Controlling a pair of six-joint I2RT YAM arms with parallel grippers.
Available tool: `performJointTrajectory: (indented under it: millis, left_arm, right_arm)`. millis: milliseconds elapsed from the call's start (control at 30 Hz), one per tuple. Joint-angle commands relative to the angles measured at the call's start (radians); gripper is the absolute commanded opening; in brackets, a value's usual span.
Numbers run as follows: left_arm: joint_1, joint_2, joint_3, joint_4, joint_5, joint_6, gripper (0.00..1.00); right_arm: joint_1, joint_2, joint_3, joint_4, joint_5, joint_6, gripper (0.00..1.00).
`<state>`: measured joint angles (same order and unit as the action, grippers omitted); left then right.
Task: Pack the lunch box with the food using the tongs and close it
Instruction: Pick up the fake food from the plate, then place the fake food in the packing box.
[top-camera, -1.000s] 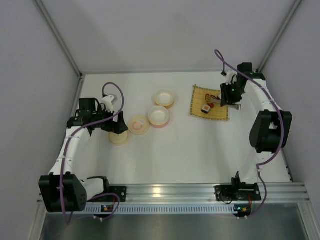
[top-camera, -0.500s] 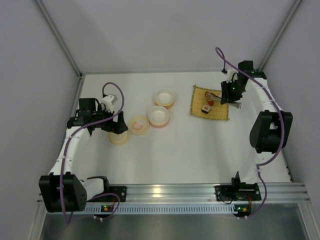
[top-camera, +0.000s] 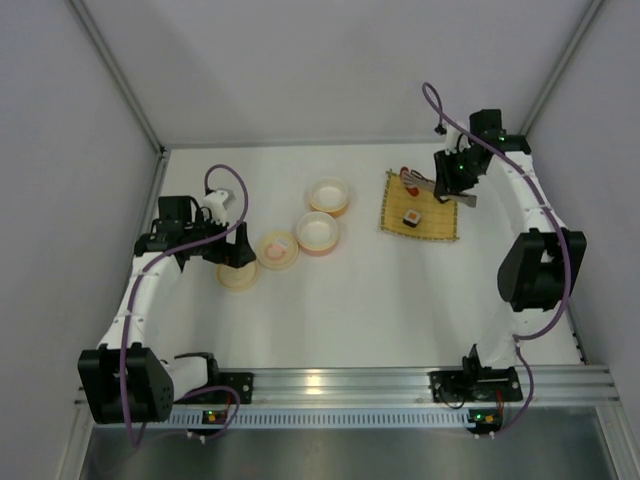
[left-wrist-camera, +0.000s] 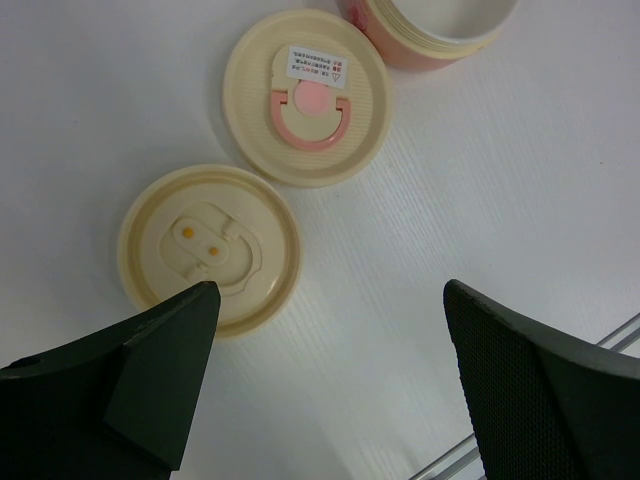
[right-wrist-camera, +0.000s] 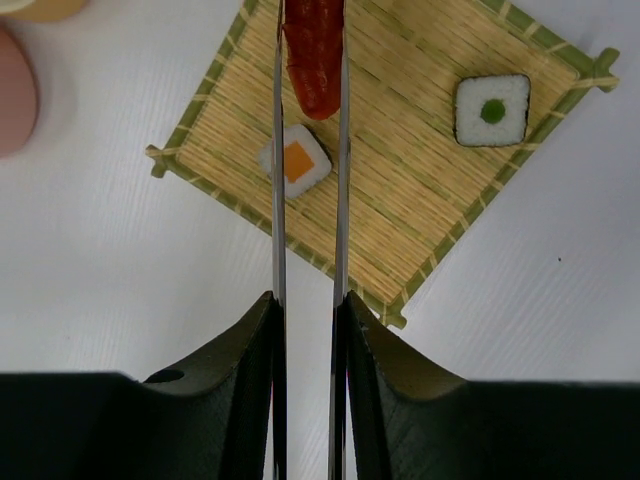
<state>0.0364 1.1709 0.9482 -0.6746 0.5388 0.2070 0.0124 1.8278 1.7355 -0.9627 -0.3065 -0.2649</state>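
Overhead, hard to make out much under the right gripper (top-camera: 440, 187): covers the far right part of the bamboo mat (top-camera: 425, 228) and leaves just the orange-centred sushi roll (top-camera: 411, 216) plain to see, plus a small red streak of the sausage (top-camera: 407, 178) at the mat's far left corner. Shows the green-centred sushi roll (right-wrist-camera: 491, 111) only from the right wrist, flat on the mat and well apart from the rest, toward one corner. Loses the upper end of the sausage at that view's top edge, and with it the tips of the tongs (right-wrist-camera: 278, 200). Cannot tell whether the sausage rests on the mat or hangs above it. Crops a pink rounded shape (right-wrist-camera: 14, 105) at the side edge too; cannot tell what it is. Catches the orange-centred roll through the gap between the tong arms, just below the sausage's lower end, one tong arm crossing its edge.

Reaches the right arm along the table's right side to the far corner, wrist turned in over the mat. Squeezes both tong arms between the black fingers, nearly parallel, with the sausage pinched between them.

Bends the left arm at the elbow over the left half of the table (left-wrist-camera: 420, 200), wrist pointing down. Holds the left gripper (left-wrist-camera: 330, 300) wide apart, nothing between the jaws, one finger overlapping the plain cream lid (left-wrist-camera: 210, 250). Places the ring lid (left-wrist-camera: 305, 95) just beyond, and cuts the pink bowl (left-wrist-camera: 430, 35) at the top edge.
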Motion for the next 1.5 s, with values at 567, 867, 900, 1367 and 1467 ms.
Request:
performJointTrajectory:
  millis: [567, 867, 900, 1367, 1467]
  left_arm:
    - [-0.001, 0.061, 0.075, 0.041, 0.016, -0.046, 0.98]
    - [-0.001, 0.085, 0.087, 0.043, 0.000, -0.047, 0.98]
    - [0.000, 0.093, 0.090, 0.043, 0.000, -0.049, 0.98]
    - [0.000, 0.118, 0.087, 0.046, -0.008, -0.038, 0.98]
    - [0.000, 0.124, 0.089, 0.047, 0.000, -0.037, 0.98]
  right_arm:
    - [0.316, -0.012, 0.130, 0.228, -0.032, 0.112, 0.00]
    - [0.360, 0.060, 0.095, 0.355, -0.066, 0.141, 0.00]
    - [0.363, 0.065, 0.093, 0.360, -0.071, 0.142, 0.00]
    - [0.383, 0.093, -0.043, 0.476, -0.102, 0.121, 0.00]
    - [0.385, 0.091, -0.097, 0.516, -0.094, 0.109, 0.00]
